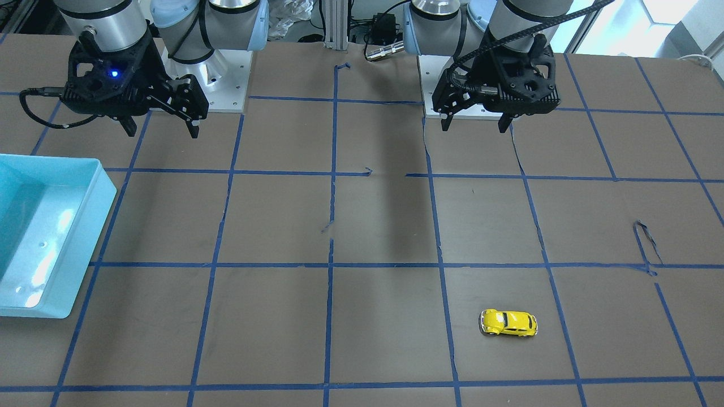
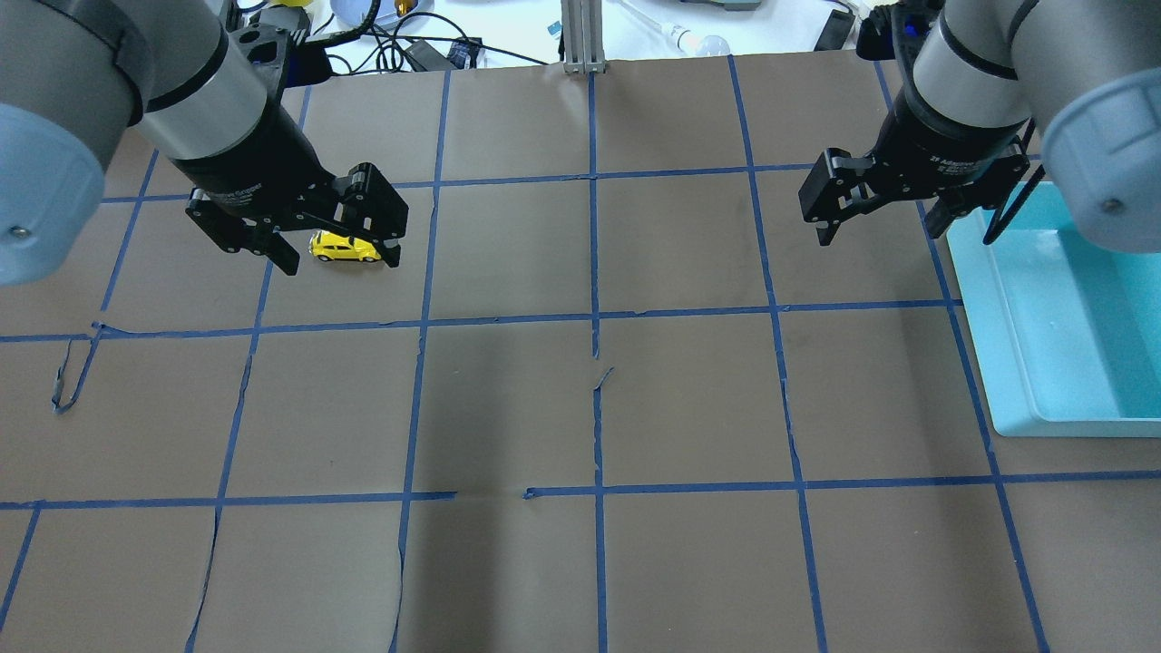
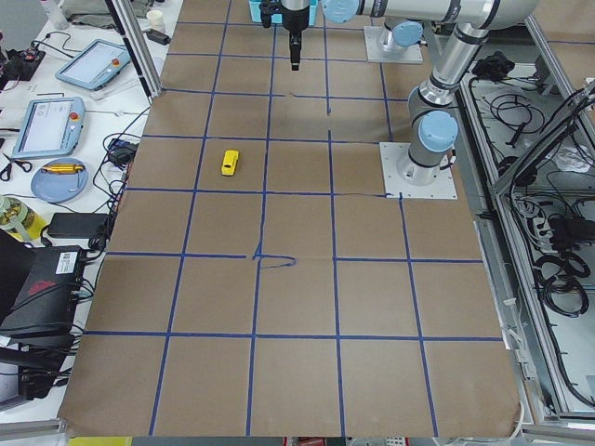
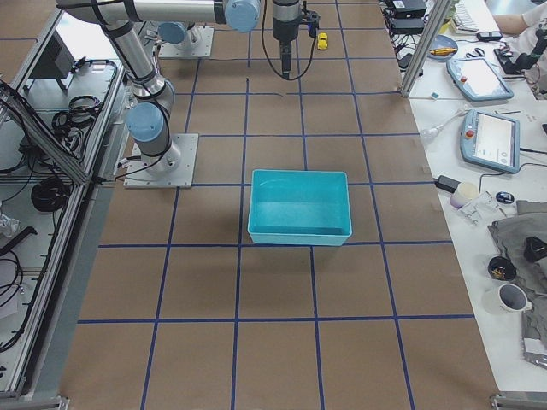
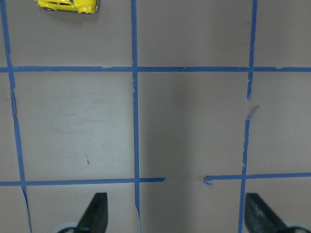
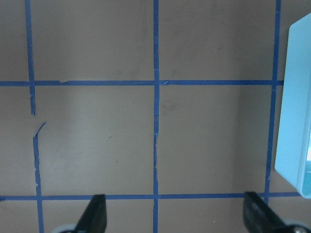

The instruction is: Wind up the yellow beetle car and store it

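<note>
Yellow beetle car (image 1: 508,323) on taped paper (image 1: 384,333), turquoise bin (image 1: 39,226) well apart; left pincer (image 1: 474,128) and right pincer (image 1: 163,133) spread

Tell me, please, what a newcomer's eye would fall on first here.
The yellow beetle car stands out, alone on the brown table on the left arm's side. A turquoise bin sits on the right arm's side. The left gripper and right gripper hang open, apart from both.

yellow beetle car (image 1: 508,323): shone glossy, smooth
worktop (image 1: 384,316): was matt brown paper, slightly creased
bin (image 1: 85,243): looked smooth, shiny plastic
</note>
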